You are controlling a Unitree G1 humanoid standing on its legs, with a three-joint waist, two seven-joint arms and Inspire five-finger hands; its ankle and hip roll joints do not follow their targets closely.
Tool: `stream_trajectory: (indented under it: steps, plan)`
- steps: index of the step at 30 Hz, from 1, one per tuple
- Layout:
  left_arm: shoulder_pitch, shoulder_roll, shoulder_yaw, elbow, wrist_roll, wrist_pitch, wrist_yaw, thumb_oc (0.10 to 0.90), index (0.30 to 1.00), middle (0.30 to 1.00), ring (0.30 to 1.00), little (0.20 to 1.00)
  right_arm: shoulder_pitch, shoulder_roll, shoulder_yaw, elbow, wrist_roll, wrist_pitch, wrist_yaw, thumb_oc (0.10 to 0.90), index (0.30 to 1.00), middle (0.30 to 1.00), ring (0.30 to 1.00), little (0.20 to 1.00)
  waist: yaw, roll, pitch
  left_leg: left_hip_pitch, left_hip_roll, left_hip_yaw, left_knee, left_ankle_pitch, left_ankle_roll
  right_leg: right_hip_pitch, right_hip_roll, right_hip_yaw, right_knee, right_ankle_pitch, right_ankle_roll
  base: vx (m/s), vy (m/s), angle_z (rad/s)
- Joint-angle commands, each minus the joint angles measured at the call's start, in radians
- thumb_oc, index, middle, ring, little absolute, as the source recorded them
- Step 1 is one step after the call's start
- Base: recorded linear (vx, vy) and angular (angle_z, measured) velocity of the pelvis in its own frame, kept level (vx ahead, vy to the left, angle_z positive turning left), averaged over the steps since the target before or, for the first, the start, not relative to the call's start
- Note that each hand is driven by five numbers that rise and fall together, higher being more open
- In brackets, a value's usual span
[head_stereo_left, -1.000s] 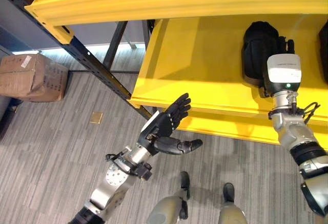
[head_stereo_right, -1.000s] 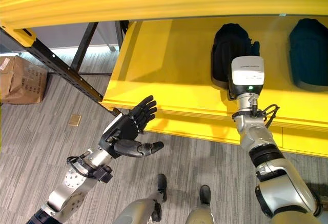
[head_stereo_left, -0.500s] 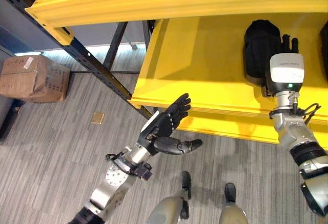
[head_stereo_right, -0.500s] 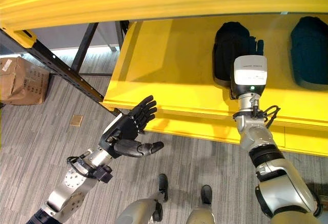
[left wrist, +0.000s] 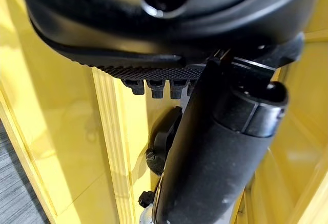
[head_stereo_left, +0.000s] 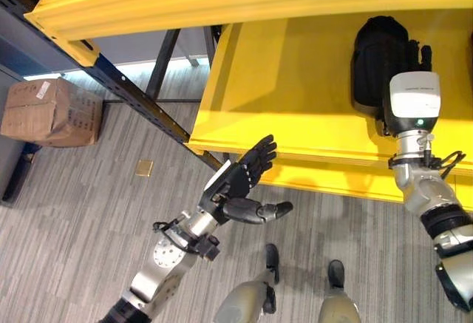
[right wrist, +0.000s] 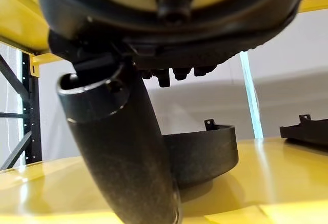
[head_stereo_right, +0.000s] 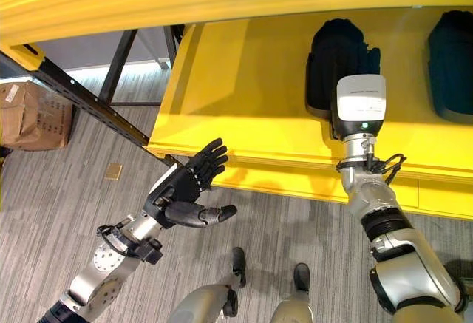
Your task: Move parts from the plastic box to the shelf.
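Right eye view: one black part [head_stereo_right: 336,64] sits on the yellow shelf [head_stereo_right: 244,101] at upper right beside the right hand [head_stereo_right: 369,58], fingers straight; another part [head_stereo_right: 451,64] is farther right. Left hand [head_stereo_right: 181,190] hangs open, empty.

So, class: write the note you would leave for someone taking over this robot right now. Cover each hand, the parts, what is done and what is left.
Left hand: open, empty, held in front of the yellow shelf.
Right hand: reached onto the shelf beside a black part; the right wrist view shows straight fingers past the part, not gripping it.
Done: that part lies on the shelf, a second black part to its right.
Left: withdraw the right hand, probably fetch more.
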Motion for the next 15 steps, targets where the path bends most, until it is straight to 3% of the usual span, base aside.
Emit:
stream_trajectory:
  steps: [1, 15]
  plan:
    - [-0.057, -0.012, -0.018, -0.141, -0.032, -0.105, -0.009, 0.9, 1.0, 1.0, 1.0, 1.0, -0.225, -0.081, 0.058, -0.084, -0.041, -0.009, -0.087, 0.9, 1.0, 1.0, 1.0, 1.0, 0.038, -0.018, -0.036, 0.044, -0.012, 0.019, -0.001, -0.083, -0.023, -0.144, -0.018, -0.002, 0.166, -0.03, -0.047, -0.04, 0.003, -0.01]
    - [-0.065, -0.001, -0.013, -0.162, -0.071, -0.109, -0.045, 0.9, 1.0, 1.0, 1.0, 1.0, -0.222, -0.103, 0.086, -0.08, -0.099, 0.026, -0.084, 0.9, 1.0, 1.0, 1.0, 1.0, 0.038, -0.02, -0.03, 0.031, -0.013, 0.021, -0.001, -0.084, -0.021, -0.155, -0.018, -0.004, 0.163, -0.027, -0.046, 0.0, 0.0, 0.0]
